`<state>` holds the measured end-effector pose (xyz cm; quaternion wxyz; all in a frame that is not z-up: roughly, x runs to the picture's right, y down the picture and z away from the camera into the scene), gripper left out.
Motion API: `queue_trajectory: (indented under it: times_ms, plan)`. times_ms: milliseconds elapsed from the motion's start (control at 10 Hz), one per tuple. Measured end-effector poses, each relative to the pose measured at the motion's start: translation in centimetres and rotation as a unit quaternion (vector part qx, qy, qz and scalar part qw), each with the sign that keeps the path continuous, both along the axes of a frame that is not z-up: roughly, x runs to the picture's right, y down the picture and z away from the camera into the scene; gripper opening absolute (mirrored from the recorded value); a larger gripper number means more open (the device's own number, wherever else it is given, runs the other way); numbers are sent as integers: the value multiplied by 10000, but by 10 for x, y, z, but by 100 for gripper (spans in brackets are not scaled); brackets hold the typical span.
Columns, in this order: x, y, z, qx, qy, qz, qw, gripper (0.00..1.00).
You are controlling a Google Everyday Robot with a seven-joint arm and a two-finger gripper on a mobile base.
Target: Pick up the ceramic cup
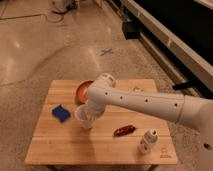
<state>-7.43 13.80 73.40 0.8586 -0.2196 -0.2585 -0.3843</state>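
Note:
The ceramic cup (81,117) is small, white and round. It stands upright on the wooden table (55,145), left of centre. My gripper (90,113) hangs at the end of the white arm (145,102), which reaches in from the right. The gripper is right at the cup, over its right side and rim, and hides part of it. The cup rests on the table.
An orange bowl (81,90) sits just behind the cup, partly hidden by the arm. A blue object (61,112) lies left of the cup. A red-brown object (124,131) and a small white bottle (146,141) are at the front right. Around the table is polished floor.

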Motion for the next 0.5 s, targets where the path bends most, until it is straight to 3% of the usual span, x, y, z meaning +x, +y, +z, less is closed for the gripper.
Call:
queue_trajectory:
  times_ms: [400, 500]
  plan:
    - [19, -30, -56, 208, -443, 95, 9988, 0]
    - [20, -32, -62, 228, -487, 91, 9985, 0]
